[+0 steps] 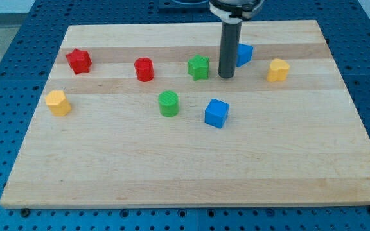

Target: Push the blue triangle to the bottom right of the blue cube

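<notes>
The blue triangle (244,54) lies near the view's top, right of centre, partly hidden behind my rod. The blue cube (216,113) sits lower, near the board's middle. My tip (226,76) rests on the board just left of and slightly below the blue triangle, close to it, and right of the green star (198,67). The blue cube is below my tip and a little to its left.
A red star (79,61) and a yellow block (58,102) are at the view's left. A red cylinder (144,69) and a green cylinder (169,103) stand left of centre. A yellow block (278,70) is at the right. The wooden board (191,173) lies on a blue perforated table.
</notes>
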Controlling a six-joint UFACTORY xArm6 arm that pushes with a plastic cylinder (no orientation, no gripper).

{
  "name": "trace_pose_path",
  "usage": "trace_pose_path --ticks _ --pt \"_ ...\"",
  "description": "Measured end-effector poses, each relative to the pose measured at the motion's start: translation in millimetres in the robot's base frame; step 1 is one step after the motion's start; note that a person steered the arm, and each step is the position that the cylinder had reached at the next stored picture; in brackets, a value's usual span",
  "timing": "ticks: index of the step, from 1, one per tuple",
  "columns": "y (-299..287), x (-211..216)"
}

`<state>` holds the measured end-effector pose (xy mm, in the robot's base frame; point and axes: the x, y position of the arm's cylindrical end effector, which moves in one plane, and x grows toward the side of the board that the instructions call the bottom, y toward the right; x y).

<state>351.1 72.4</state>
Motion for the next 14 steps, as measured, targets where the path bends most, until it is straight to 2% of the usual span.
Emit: trace_pose_path --ticks 2,3,5,6,7,9,11,12,13,14 --pt "-19 -85" --pt "-27 -71" --pt "-27 9" --pt "-9 17" --pt "21 -8" --pt "18 -77" --pt "42 -35" --pt "91 -37" --pt "107 -63" --pt "58 -85"
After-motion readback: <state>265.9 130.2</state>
